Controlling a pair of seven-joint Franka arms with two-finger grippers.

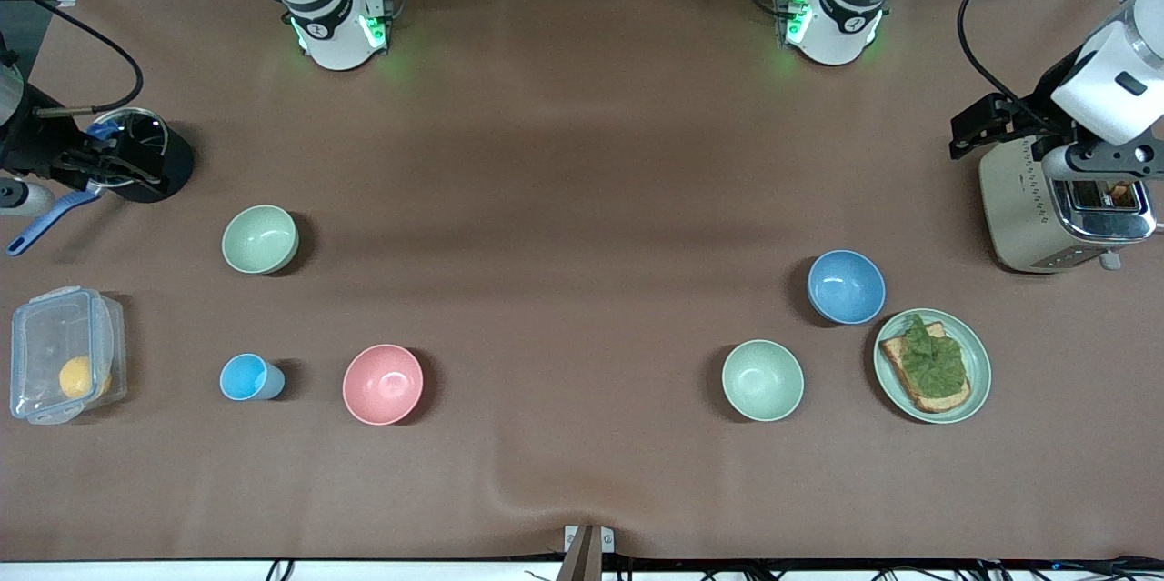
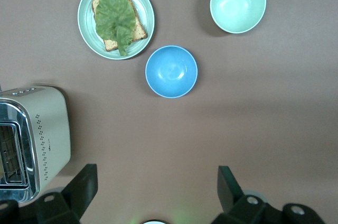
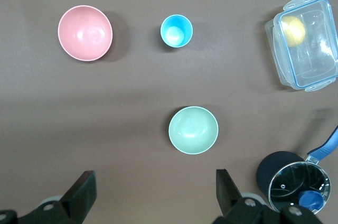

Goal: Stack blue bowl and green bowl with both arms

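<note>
The blue bowl point(image 1: 846, 286) stands upright toward the left arm's end of the table, beside the plate of toast; it also shows in the left wrist view point(image 2: 171, 71). The green bowl point(image 1: 260, 239) stands upright toward the right arm's end; it also shows in the right wrist view point(image 3: 193, 130). My left gripper point(image 1: 1105, 161) point(image 2: 156, 174) hangs open and empty high over the toaster. My right gripper point(image 1: 82, 165) point(image 3: 156, 179) hangs open and empty high over the black pot. Both are well apart from the bowls.
A paler mint bowl point(image 1: 762, 379) and a green plate point(image 1: 979, 354) with toast and lettuce sit near the blue bowl. A toaster point(image 1: 1046, 217) stands by the left arm. A pink bowl point(image 1: 383, 384), light-blue cup point(image 1: 247, 377), clear lidded box point(image 1: 64, 354) and black pot point(image 1: 150, 158) sit toward the right arm's end.
</note>
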